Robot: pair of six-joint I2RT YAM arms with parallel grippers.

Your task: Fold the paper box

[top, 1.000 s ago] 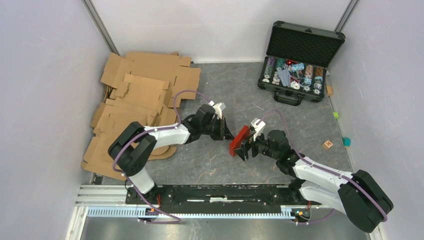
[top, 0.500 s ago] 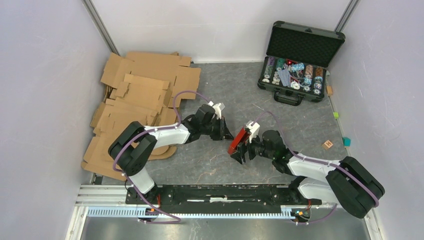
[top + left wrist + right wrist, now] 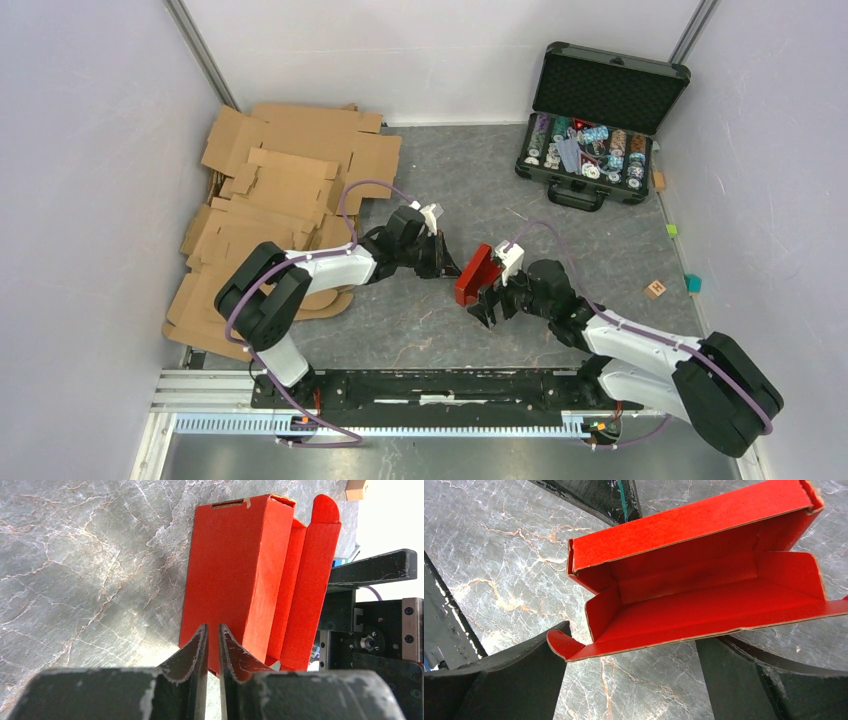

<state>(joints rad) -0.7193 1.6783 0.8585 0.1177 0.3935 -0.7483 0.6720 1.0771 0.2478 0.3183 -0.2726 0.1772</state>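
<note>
The red paper box [image 3: 476, 272] stands on its side at mid-table, its open side facing my right wrist camera [image 3: 704, 595]. My left gripper [image 3: 452, 268] is at its left. In the left wrist view the jaws [image 3: 210, 626] are nearly shut with a thin slit between them. Their tips lie against the box's outer face [image 3: 235, 570] near its end, and nothing shows pinched between them. My right gripper [image 3: 487, 300] stands wide open at the box's right. Its fingers [image 3: 629, 680] straddle the lower lid flap, whose rounded tab [image 3: 559, 647] lies over the left finger.
Brown corrugated cardboard sheets [image 3: 280, 190] are piled at the back left. An open black case of poker chips [image 3: 595, 130] stands at the back right. A small wooden block [image 3: 655, 290] and a teal block [image 3: 693, 284] lie by the right wall.
My right gripper opened slightly wider and shifted around the box's open side. The box moved a little left and away. The left gripper stayed almost still.
</note>
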